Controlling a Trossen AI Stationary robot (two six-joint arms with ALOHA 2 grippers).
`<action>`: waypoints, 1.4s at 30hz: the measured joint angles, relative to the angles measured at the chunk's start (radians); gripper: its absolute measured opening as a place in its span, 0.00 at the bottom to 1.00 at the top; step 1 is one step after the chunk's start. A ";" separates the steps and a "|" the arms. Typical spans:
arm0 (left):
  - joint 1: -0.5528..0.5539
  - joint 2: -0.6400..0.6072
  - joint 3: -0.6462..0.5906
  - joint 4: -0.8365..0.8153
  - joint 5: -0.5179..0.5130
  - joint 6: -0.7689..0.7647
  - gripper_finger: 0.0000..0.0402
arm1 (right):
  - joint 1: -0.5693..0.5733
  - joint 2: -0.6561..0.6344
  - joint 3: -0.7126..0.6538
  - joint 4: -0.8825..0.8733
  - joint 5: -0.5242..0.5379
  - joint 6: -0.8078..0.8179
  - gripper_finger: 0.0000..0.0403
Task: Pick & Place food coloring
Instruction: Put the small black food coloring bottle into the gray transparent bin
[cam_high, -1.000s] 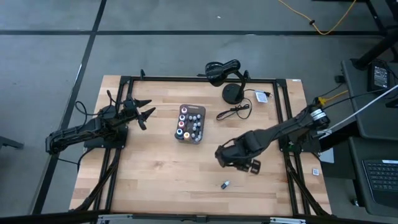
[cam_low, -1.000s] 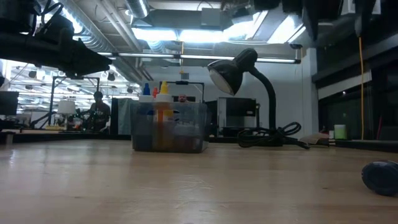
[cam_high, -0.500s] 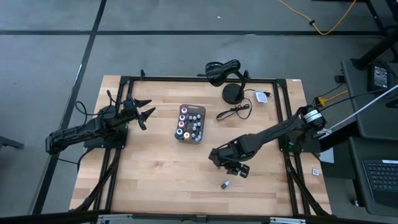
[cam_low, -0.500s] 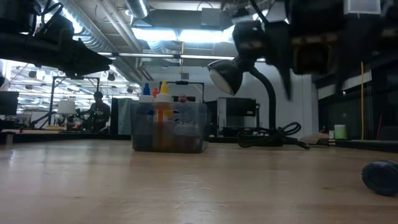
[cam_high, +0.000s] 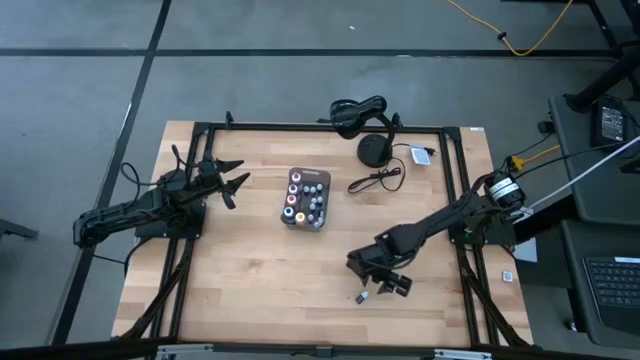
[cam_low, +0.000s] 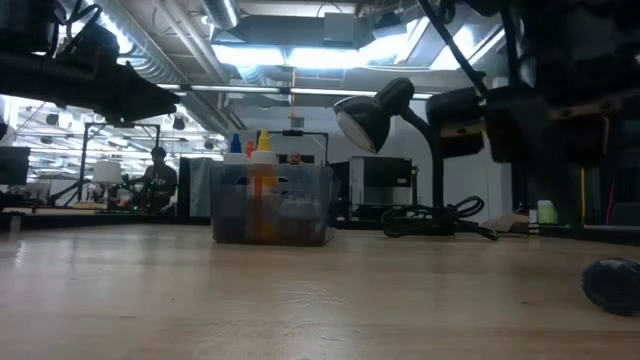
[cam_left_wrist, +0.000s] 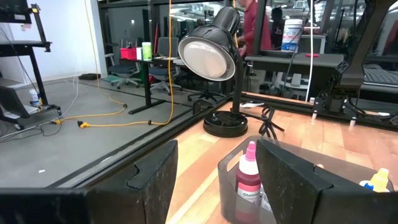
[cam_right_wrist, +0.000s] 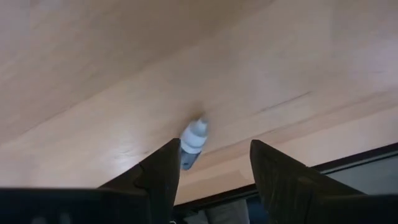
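Observation:
One small food coloring bottle (cam_high: 361, 297) with a white cap (cam_right_wrist: 196, 132) lies on its side on the wooden table, near the near edge. My right gripper (cam_high: 380, 279) hangs open just above and beside it, slanting down. In the right wrist view the bottle shows between the open fingertips (cam_right_wrist: 165, 169), right beside the left one. Several more food coloring bottles stand upright in the grey tray (cam_high: 305, 198) at the table's middle. My left gripper (cam_high: 232, 180) waits open at the table's left, level, pointing at the tray (cam_left_wrist: 292, 186).
A black desk lamp (cam_high: 358, 113) with a round base (cam_high: 375, 150) and a loose cable (cam_high: 378, 179) stands at the far edge, behind the tray. In the low view the lying bottle (cam_low: 612, 285) shows at the right. Bare wood lies between the tray and the near edge.
My right gripper has come down toward the table and toward its near edge, tipping more steeply downward and rolling at the wrist, until it hangs over the lying bottle. Its fingers have stayed open. The bottle has not moved.

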 joint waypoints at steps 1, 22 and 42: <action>0.000 0.000 0.000 0.000 0.000 0.000 0.53 | 0.000 0.000 -0.011 0.015 -0.008 0.002 0.48; 0.000 0.000 0.000 0.000 0.000 0.000 0.53 | 0.003 0.040 -0.063 0.156 0.017 -0.007 0.48; 0.000 0.002 0.000 0.000 0.000 0.000 0.53 | 0.020 0.089 -0.052 0.231 0.073 -0.041 0.48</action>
